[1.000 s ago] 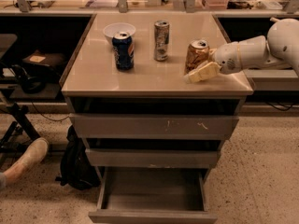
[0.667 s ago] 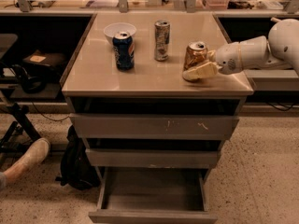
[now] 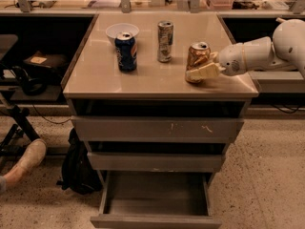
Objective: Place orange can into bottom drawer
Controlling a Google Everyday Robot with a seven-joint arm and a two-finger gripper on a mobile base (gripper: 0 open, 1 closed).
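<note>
**Drawer Stands Open as Gripper Meets Orange Can**

The grey cabinet's bottom drawer sits pulled out, ready to receive. The white arm reaches level from the right, setting its gripper low against the upright orange can near the top's front-right edge. Whether it grips cannot be told.

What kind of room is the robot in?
Probably a lab or workshop. A grey metal cabinet stands in front of a cluttered workbench, and the robot's gripper is at the orange can on top.
</note>
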